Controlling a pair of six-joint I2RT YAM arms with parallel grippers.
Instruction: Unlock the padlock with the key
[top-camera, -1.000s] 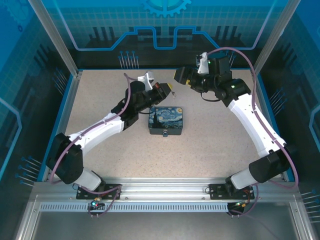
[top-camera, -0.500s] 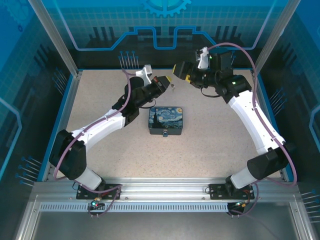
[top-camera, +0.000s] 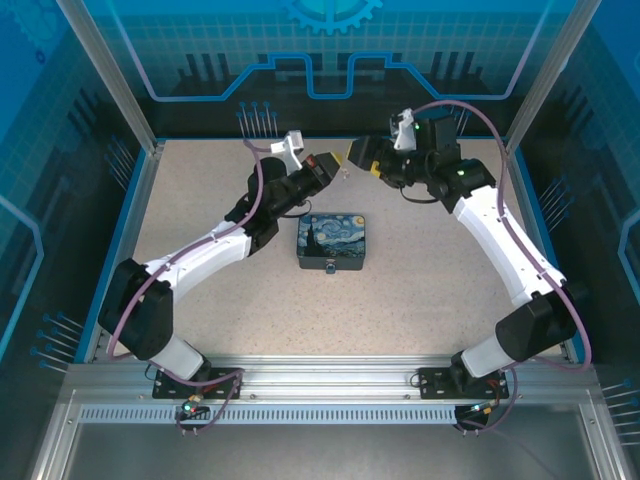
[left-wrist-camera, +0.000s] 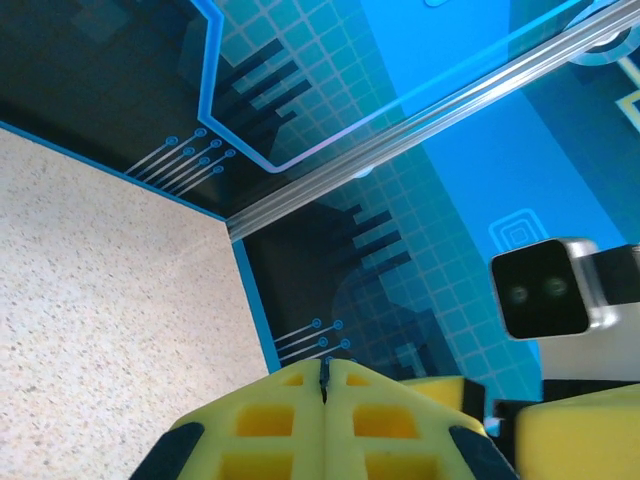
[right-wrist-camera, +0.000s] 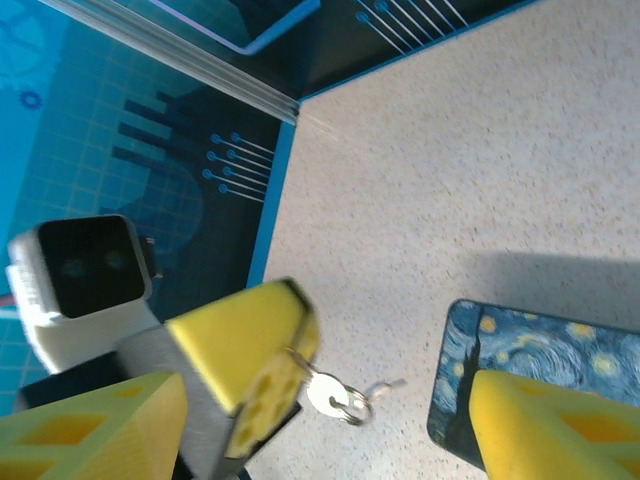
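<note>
A box with the padlock at its front, its lid printed with blue swirls and yellow specks, lies on the table's middle; its corner also appears in the right wrist view. My left gripper (top-camera: 336, 165) hovers behind it, shut on the key (right-wrist-camera: 326, 392), whose silver head, ring and a second dangling key stick out below the yellow fingers (right-wrist-camera: 250, 345). In the left wrist view the left gripper (left-wrist-camera: 325, 368) pinches a thin dark sliver. My right gripper (top-camera: 362, 154) faces it closely from the right, open; in its own view the right gripper (right-wrist-camera: 325, 425) has the key between its spread fingers, untouched.
The speckled table (top-camera: 430, 280) is bounded by a blue rim and glass walls with aluminium posts (top-camera: 120, 90). The back wall (left-wrist-camera: 300, 150) stands close behind both grippers. The right wrist's camera housing (left-wrist-camera: 545, 290) sits just right of my left fingers.
My left gripper lifted toward the back wall with the key. The right gripper stayed close opposite it, shifting only slightly.
</note>
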